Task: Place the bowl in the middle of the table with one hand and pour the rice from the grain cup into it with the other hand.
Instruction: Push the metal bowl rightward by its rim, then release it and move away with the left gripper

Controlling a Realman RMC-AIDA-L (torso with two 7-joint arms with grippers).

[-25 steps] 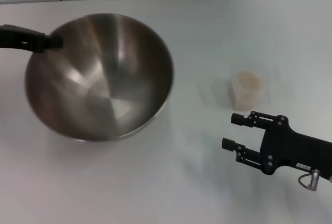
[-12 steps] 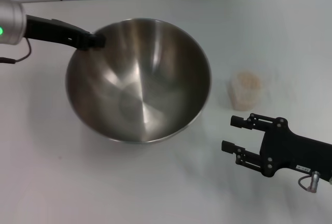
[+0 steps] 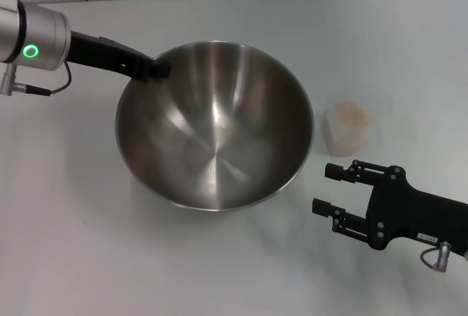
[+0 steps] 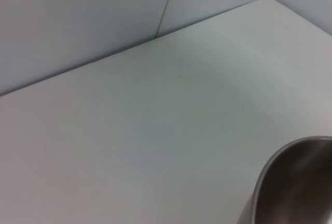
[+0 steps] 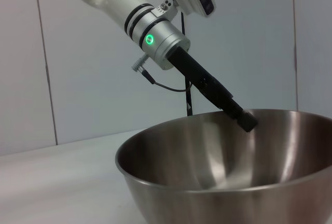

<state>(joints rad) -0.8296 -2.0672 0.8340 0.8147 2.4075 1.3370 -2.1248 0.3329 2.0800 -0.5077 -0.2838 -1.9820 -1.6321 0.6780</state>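
— Since a second ago, what has moved in the head view?
— Carried by the left gripper (image 3: 157,69), whose fingers are clamped on its far-left rim, the bowl (image 3: 214,126) has travelled right to about mid-table (image 3: 88,243). The grain cup (image 3: 346,127) with rice (image 3: 350,114) stands just right of it, unmoved. The right gripper (image 3: 330,188) hovers near the cup, fingers partly open and holding nothing.
— And the left wrist view?
— Only bare table and a curve of bowl rim (image 4: 290,182).
— The right wrist view?
— The bowl (image 5: 228,167) fills the foreground; the left gripper (image 5: 248,122) pinches its far rim.
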